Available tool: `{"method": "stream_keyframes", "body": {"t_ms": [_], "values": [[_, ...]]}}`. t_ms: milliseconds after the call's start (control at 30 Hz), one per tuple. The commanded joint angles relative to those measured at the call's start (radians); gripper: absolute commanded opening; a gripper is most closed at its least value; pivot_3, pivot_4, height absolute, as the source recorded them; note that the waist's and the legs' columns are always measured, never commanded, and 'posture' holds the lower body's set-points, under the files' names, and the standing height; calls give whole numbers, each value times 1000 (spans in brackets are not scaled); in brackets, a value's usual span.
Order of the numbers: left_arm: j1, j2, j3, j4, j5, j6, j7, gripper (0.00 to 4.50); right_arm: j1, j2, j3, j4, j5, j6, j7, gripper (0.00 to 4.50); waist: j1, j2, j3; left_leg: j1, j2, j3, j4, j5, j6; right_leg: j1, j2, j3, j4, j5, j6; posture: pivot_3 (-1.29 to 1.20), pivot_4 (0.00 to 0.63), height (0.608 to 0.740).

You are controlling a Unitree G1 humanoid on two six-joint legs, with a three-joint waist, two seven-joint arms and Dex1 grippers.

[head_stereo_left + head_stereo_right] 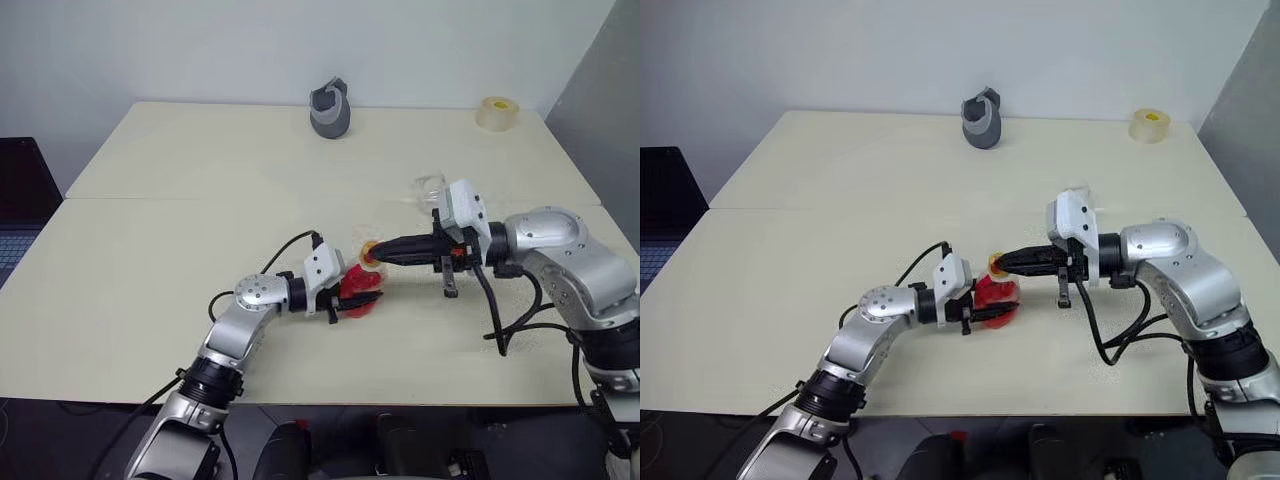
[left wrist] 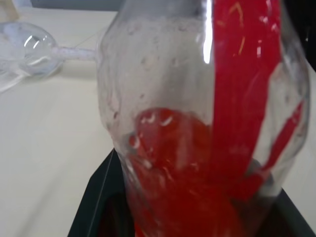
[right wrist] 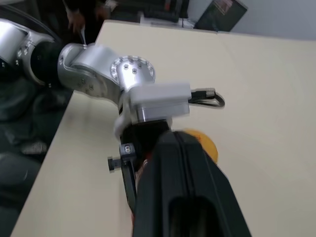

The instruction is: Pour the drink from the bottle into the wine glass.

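L gripper clamps bottle steady; R gripper shut by its cap, prob. to unscrew. Wine glass lies beyond the bottle.

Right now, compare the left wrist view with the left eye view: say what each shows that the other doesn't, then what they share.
Left wrist view alone: the drink up close, pooled low inside the bottle's clear wall, the red band of its label, and the glass's stem beside its bowl.

Left eye view alone: the right gripper shut by the cap, the left gripper around the bottle, a grey mug-like object and a tape roll at the table's far edge.

Both: the bottle, the glass and the table.
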Motion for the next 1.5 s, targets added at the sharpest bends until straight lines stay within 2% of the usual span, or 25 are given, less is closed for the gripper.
{"method": "stream_keyframes", "body": {"t_ms": [33,167,200,267,367,467,500,567,667,1100,1233,1267,1400,1500], "values": [[-34,-17,9,-76,-30,-46,-17,1731,0,-21,-41,-13,52,100,8,0,1,0,0,0,0,-1,0,0,0,0,0,0,0,0,0,0,150,740],[-32,-33,18,-66,-20,-54,10,1713,39,-5,-135,-73,120,177,-82,0,4,0,0,-3,-1,-4,2,0,0,0,-2,0,0,0,0,0,150,740],[-30,-35,19,-65,-19,-55,14,1712,50,-2,-157,-86,132,192,-105,172,5,0,0,-3,-1,-6,2,0,0,0,-2,0,-1,0,0,0,150,740],[-31,-40,23,-58,-14,-61,27,1703,84,-2,-224,-129,182,236,-157,562,6,0,0,-4,-1,-7,3,0,0,0,-2,0,0,0,0,0,150,740],[-38,-47,29,-40,-8,-72,47,1667,146,23,-300,-242,218,279,-291,1584,7,0,0,-4,-1,-8,3,0,0,0,-2,-1,0,0,0,0,150,740],[-48,-59,28,-26,-3,-79,65,1656,237,113,-281,-395,128,274,-517,2608,4,0,0,-5,-1,-9,2,0,0,0,-2,-1,0,0,0,0,150,740],[-50,-60,26,-23,-3,-79,66,1656,259,158,-282,-435,143,289,-583,2638,3,0,0,-4,-1,-10,2,0,0,0,-2,-1,0,0,0,0,150,740],[-54,-64,21,-17,-5,-79,66,1626,288,234,-261,-497,143,311,-689,2638,1,1,0,-4,-1,-9,2,0,0,-1,-1,-1,2,0,0,0,150,740],[-60,-71,14,-7,-7,-82,62,1599,314,286,-217,-526,93,312,-774,2638,1,1,0,-4,-1,-9,2,1,-1,-1,-1,-1,2,0,0,0,150,740],[-75,-85,9,21,-2,-96,49,1549,355,287,-191,-541,80,298,-800,2638,1,1,0,-4,-2,-9,2,1,-1,-1,-1,-1,1,0,0,0,150,740],[-73,-86,9,19,0,-93,47,1496,358,260,-183,-537,71,290,-774,1415,1,1,0,-4,-2,-9,2,1,-1,-1,-1,-1,1,0,0,0,150,740],[-73,-86,9,19,0,-93,47,1472,354,258,-185,-534,73,290,-771,1281,1,1,0,-4,-2,-9,2,1,-1,-1,-1,-2,1,0,0,0,150,740],[-74,-87,9,17,0,-93,45,1295,327,234,-197,-502,76,279,-733,1281,1,1,0,-4,-2,-9,2,1,-1,-1,-1,-2,1,0,0,0,150,740],[-75,-86,5,10,-7,-88,34,1143,281,191,-209,-424,82,242,-640,1281,1,1,0,-4,-2,-9,2,1,-1,0,-1,-2,1,0,0,0,150,740]]}}
